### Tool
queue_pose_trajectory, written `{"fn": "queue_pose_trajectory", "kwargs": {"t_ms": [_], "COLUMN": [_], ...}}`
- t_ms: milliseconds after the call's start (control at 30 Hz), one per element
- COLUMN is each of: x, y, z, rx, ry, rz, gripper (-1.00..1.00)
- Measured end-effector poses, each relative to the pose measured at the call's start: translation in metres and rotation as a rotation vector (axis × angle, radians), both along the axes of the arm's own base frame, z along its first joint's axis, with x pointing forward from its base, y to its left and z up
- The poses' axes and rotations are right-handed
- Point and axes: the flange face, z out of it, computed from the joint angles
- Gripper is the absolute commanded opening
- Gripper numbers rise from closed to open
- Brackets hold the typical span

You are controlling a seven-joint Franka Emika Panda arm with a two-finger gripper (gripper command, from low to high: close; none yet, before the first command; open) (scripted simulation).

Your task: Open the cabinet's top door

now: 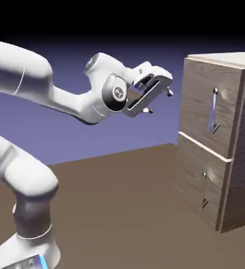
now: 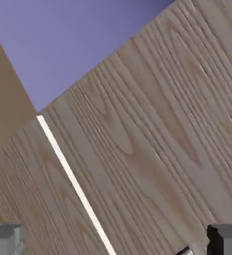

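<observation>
White arm (image 1: 27, 65) at left, I see pincer (image 1: 159, 101) wide, open gap to top door (image 1: 195, 97), upper right, facing left, bar handle (image 1: 213, 111) upright.

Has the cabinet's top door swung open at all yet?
No, the top door sits flush in the cabinet.

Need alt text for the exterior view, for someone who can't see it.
A white robot arm holds its open two-finger gripper in the air, short of a tall wood-grain cabinet. The cabinet's closed upper wooden door has a slim vertical silver bar handle; a closed lower panel sits below.
</observation>
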Motion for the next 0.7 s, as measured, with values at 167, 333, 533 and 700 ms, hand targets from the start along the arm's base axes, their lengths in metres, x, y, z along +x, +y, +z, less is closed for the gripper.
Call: {"fn": "queue_pose_trajectory", "kwargs": {"t_ms": [167, 333, 533, 700], "x": [-0.003, -0.003, 0.001, 0.009], "y": [-0.007, -0.019, -0.036, -0.051], "z": [0.011, 0.017, 0.017, 0.011], "rx": [-0.211, -0.422, -0.678, -0.893], "ry": [-0.077, -0.153, -0.237, -0.298], "rz": [0.111, 0.203, 0.291, 0.348], "gripper": [0.00, 0.00, 0.00, 0.00]}}
